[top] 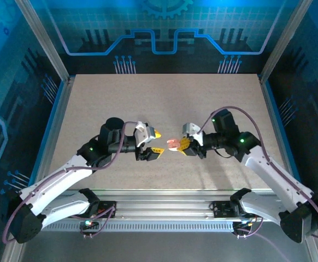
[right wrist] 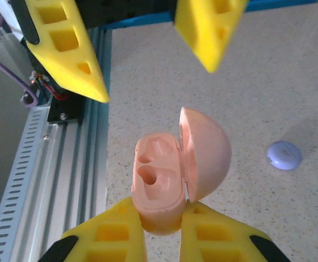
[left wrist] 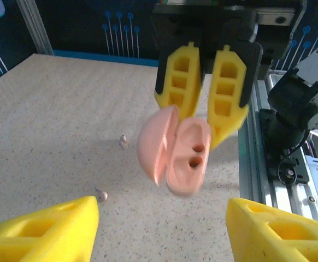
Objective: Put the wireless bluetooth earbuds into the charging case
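- the left arm point(top: 66, 172) reaches from its base at the near edge up and inward to the middle of the table point(top: 148, 93), wrist turned toward the other arm.
- the left gripper point(top: 159, 143) hangs above the table with its yellow fingers point(left wrist: 44, 232) spread wide, holding nothing and facing the case.
- two wireless bluetooth earbuds point(left wrist: 123, 142) lie on the table, apart from each other and outside the case.
- the pink charging case point(right wrist: 159, 183) is off the table between the two grippers, its lid point(right wrist: 208, 155) swung open and two sockets showing.
- the right gripper point(right wrist: 162, 206) clamps the lower end of the case between its yellow fingers point(right wrist: 224, 237).
- the right arm point(top: 274, 174) mirrors the left, bent inward from its base.
- a round lavender puck point(right wrist: 283, 155) rests on the table.
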### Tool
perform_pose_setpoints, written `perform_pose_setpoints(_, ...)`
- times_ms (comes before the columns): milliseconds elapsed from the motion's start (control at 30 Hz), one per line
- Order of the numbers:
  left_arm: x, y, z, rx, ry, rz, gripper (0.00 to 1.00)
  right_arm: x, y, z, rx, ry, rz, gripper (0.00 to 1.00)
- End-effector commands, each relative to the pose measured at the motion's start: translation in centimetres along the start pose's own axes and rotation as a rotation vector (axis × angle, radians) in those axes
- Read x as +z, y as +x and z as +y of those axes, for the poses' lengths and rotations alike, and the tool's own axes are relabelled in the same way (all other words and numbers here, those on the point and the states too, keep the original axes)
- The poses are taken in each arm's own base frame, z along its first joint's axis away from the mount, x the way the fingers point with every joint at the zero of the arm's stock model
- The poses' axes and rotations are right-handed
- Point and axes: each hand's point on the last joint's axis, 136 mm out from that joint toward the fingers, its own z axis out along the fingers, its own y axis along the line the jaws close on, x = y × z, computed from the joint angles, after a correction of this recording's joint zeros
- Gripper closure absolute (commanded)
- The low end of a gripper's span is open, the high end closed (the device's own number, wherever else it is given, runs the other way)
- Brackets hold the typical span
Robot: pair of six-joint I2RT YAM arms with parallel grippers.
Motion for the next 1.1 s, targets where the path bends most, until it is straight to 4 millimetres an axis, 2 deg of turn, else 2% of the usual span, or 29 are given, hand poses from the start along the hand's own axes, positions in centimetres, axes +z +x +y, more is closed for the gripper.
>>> perform_pose_setpoints(0, -0.4, -2.9, -1.3, 0.029, 0.079, -0.163, 0.37, -1.3, -3.1, 0.3, -0.051, -0.015, -0.185, 0.85)
perform_pose_setpoints(400, 0.5, -3.2, -2.4, 0.023, 0.186, -0.197, 0.45, -1.9, -4.8, 1.8, -0.078, -0.099, -0.294, 0.85)
perform_pose_setpoints(1067, 1.4, -4.6, -3.6, 0.005, 0.273, -0.243, 0.67, -1.7, -5.1, 1.8, -0.070, -0.119, -0.332, 0.84)
